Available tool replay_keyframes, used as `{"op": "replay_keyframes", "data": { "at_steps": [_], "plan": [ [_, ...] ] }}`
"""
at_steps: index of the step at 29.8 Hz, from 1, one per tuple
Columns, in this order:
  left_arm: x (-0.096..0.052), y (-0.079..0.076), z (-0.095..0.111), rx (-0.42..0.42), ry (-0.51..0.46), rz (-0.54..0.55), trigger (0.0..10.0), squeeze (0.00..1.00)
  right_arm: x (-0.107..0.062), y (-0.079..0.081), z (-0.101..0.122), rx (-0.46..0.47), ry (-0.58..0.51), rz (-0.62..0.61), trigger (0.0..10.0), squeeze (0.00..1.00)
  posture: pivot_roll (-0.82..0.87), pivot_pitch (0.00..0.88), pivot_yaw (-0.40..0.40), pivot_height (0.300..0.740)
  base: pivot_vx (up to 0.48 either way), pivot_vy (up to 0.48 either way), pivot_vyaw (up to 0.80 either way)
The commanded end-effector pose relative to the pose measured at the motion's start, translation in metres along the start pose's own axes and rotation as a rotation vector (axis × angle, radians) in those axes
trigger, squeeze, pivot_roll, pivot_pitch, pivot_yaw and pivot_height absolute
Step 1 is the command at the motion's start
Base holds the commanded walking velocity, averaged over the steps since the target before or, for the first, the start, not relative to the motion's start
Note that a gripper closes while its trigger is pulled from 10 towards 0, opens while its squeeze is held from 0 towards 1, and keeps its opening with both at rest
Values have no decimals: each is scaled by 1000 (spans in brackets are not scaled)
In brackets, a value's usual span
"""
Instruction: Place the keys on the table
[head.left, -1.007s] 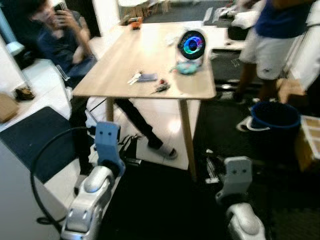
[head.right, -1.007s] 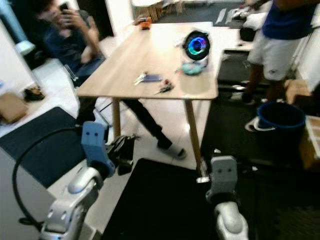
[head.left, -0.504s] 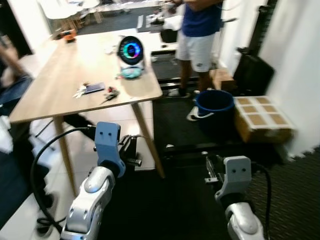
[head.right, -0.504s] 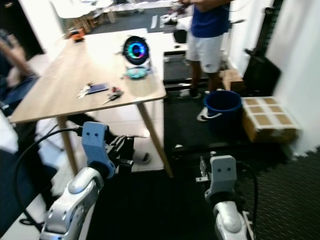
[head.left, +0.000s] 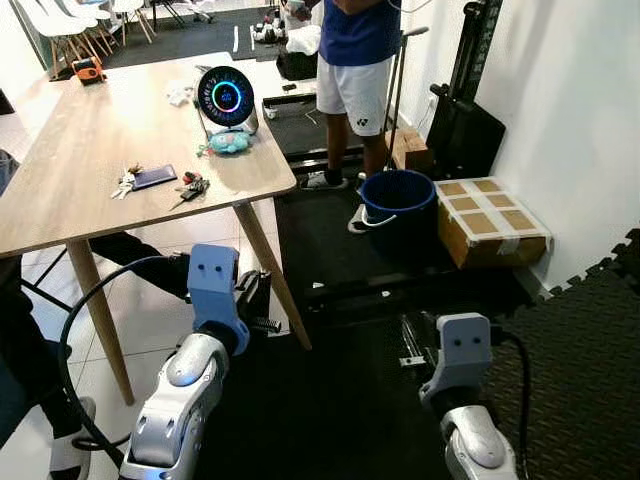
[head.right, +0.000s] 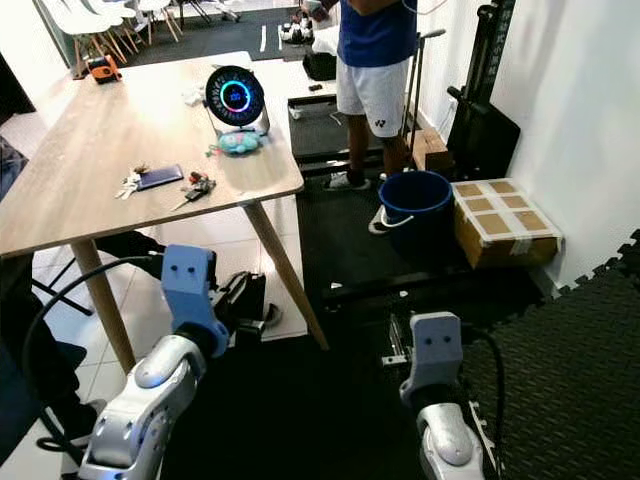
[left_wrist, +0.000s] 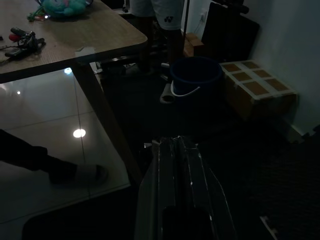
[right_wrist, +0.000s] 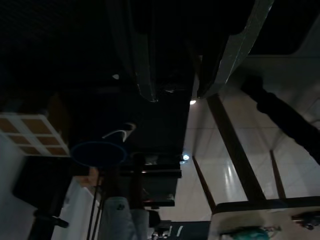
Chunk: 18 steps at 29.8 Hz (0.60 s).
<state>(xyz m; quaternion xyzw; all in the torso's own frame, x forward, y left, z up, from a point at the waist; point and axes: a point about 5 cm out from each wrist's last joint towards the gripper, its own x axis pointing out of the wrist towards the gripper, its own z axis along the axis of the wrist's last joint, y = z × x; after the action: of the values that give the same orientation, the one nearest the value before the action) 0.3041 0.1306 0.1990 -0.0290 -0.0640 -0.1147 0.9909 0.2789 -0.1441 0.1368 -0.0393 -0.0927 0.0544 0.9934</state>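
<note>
A wooden table (head.left: 90, 160) fills the upper left of the frame, with two bunches of keys (head.left: 191, 187) lying near its front edge on either side of a dark phone (head.left: 154, 177), and a round black speaker (head.left: 226, 98) with a glowing ring standing behind a turquoise soft toy (head.left: 228, 143) farther back. At the top centre a person (head.left: 357, 70) in a blue shirt and white shorts stands beside the table, with a blue bucket (head.left: 398, 203) and a taped cardboard box (head.left: 490, 219) on the floor to the right, against the white wall. Along the bottom, the left arm (head.left: 190, 385) rises at lower left with its gripper (head.left: 258, 308) below the table's edge, and the right arm (head.left: 462, 390) sits at lower right above black floor mats.
</note>
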Motion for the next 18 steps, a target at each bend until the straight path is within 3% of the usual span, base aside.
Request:
{"op": "replay_keyframes", "data": {
  "at_steps": [1, 11, 18],
  "plan": [
    [-2, 5, 1, 25, -2, 22, 10000, 0, -2, 2, -2, 2, 8, 6, 10000, 0, 22, 197, 108, 740, 0, 0, 0],
    [1, 9, 7, 52, -24, 38, 10000, 0, 1, 3, 0, 3, 0, 11, 10000, 0, 22, 194, 104, 740, 0, 0, 0],
    [4, 3, 6, 3, -41, 54, 10000, 0, 2, -4, 1, -23, 0, 25, 10000, 0, -15, 186, 62, 740, 0, 0, 0]
  ]
}}
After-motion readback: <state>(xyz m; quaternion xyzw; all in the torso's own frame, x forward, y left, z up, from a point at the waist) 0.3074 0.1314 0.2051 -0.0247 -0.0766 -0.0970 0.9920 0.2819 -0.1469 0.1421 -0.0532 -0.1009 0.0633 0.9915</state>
